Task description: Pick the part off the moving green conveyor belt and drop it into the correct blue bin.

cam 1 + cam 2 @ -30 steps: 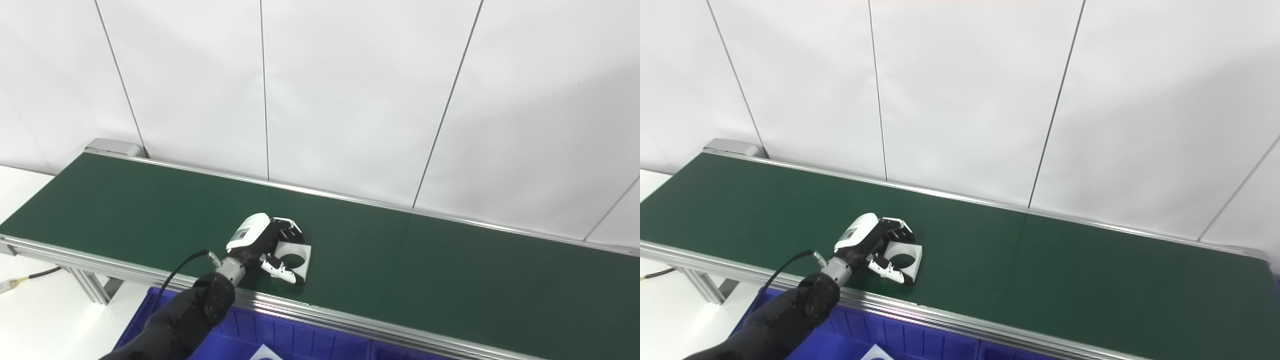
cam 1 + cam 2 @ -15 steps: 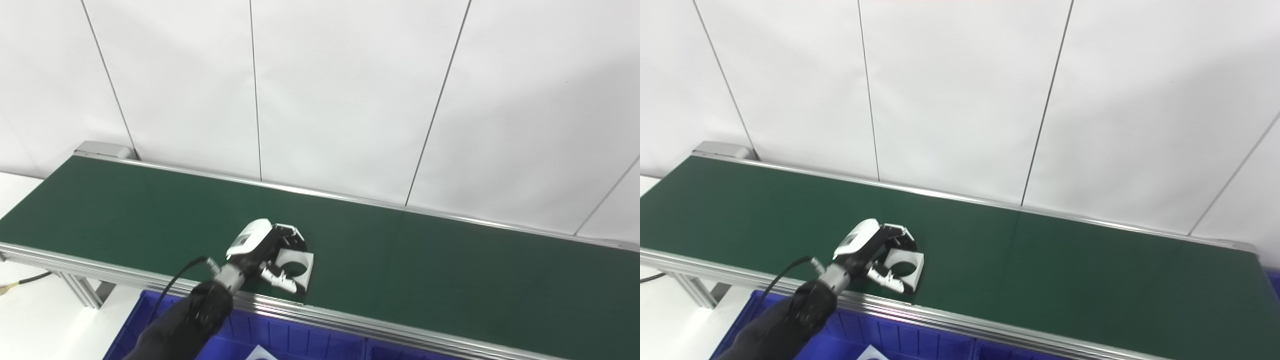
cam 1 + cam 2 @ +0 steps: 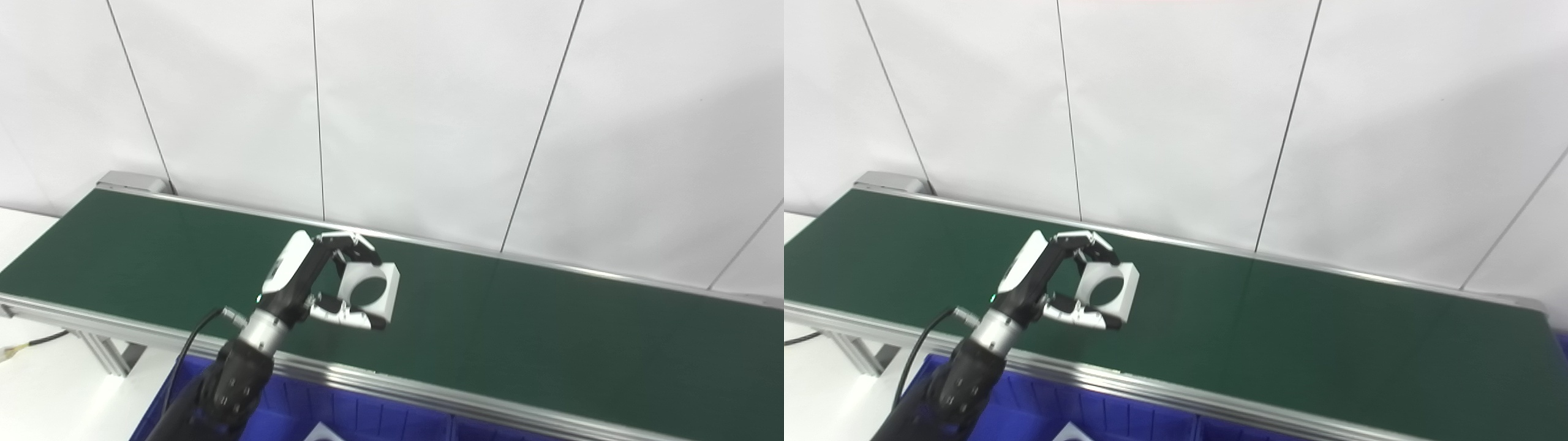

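A white square part with a round hole is held up off the green conveyor belt, pinched between the fingers and thumb of my left hand. The left hand is shut on this part, raised above the belt's middle. In the right eye view the same part sits in that hand. My right hand is not in sight.
A blue bin lies below the belt's near rail, with a white piece showing at its bottom edge. Another blue bin edge peeks past the belt's right end. A white panelled wall stands behind the belt.
The left hand, shut on the white part, has lifted it off the belt and raised it. The camera has shifted slightly.
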Available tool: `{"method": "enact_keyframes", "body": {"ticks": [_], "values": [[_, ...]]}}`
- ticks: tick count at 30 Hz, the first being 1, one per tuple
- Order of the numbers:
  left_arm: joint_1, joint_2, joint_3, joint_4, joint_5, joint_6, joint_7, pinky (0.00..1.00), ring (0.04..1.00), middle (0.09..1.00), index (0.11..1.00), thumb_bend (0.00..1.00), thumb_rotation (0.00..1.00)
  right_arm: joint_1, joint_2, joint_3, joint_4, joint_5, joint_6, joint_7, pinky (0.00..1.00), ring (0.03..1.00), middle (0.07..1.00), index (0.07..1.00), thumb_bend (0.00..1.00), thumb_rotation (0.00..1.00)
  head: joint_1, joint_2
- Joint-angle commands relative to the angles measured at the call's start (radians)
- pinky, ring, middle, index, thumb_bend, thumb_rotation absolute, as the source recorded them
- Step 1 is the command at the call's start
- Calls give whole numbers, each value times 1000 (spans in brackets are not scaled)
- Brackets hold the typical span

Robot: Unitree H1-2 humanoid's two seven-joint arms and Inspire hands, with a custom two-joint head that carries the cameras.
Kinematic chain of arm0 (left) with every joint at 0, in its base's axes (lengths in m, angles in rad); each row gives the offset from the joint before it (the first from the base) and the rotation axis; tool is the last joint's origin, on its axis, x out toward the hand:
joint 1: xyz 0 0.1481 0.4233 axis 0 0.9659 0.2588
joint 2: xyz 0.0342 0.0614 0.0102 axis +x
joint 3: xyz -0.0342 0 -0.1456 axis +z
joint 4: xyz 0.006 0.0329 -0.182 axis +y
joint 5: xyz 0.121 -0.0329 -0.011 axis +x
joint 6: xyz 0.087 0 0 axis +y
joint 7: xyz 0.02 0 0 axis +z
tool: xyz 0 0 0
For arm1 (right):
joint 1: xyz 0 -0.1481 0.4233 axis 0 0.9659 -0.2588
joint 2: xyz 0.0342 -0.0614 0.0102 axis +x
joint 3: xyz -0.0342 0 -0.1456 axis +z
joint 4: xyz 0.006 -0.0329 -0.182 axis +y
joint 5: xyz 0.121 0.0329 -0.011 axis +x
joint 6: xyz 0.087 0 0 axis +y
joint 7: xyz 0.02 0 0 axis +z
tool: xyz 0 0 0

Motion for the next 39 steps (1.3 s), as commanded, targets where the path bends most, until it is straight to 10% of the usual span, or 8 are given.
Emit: {"method": "enact_keyframes", "body": {"ticks": [1, 20, 39], "values": [[-3, -4, 26, -58, -16, 0, -2, 343, 455, 507, 504, 475, 0, -7, 0, 2, -31, 5, -43, 2, 637, 697, 777, 826, 652, 44, 1, 0], [250, -58, 57, -279, -247, 119, -173, 374, 482, 507, 467, 476, 0, 25, 18, -9, -98, -12, -22, 41, 629, 690, 774, 830, 659, 107, -15, 100], [360, -95, 65, -71, -181, 89, -157, 391, 460, 511, 470, 478, 0, 28, 23, -17, -155, -31, 23, 65, 613, 683, 765, 826, 654, 78, -3, 187]]}}
